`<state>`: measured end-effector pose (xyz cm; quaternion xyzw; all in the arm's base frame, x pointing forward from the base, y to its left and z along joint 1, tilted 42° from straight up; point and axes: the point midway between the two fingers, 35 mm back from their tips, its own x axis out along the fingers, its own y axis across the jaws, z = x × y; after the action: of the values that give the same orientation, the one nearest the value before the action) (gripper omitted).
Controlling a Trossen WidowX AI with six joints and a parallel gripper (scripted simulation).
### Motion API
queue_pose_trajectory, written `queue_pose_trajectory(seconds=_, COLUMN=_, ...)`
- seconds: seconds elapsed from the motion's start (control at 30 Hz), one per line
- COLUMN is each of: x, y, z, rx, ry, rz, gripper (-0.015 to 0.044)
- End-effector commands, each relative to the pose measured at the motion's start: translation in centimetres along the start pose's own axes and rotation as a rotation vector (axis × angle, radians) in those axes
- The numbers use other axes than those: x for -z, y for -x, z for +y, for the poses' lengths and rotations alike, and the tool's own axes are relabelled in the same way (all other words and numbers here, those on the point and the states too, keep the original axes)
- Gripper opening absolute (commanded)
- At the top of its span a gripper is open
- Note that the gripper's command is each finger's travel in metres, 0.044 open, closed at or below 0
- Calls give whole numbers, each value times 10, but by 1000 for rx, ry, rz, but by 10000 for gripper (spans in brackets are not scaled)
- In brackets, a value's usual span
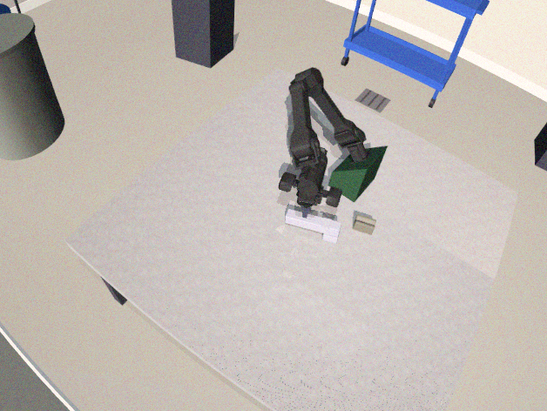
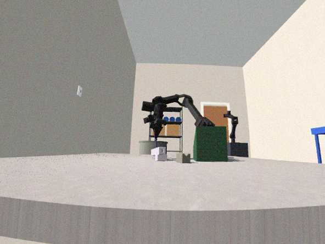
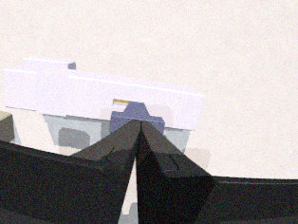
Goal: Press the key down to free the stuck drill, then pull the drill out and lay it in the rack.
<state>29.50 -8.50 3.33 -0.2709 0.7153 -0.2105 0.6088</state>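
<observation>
White block (image 1: 312, 223) on table (image 1: 185, 247); black gripper (image 3: 137, 126) fully closed, holding nothing, tip pointed down at bluish key (image 3: 134, 115). Tan rack (image 1: 363, 223) just beside the block.

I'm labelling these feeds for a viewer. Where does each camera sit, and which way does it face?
Top: high above, angled down on the table, whole arm visible.
Exterior: low at the table's edge, facing the far wall; arm in profile above the green block.
Wrist: on the arm, looking down past the shut pincer at the white fixture.
All three show the white fixture.
</observation>
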Motion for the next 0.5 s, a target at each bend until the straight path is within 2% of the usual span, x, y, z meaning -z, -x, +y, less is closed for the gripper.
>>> queue_pose_trajectory(seconds=0.0, x=10, y=-20, z=-2, rx=3, ry=0, rz=55, gripper=0)
queue_pose_trajectory(seconds=0.47, x=12, y=-24, z=-2, rx=3, ry=0, rz=55, gripper=0)
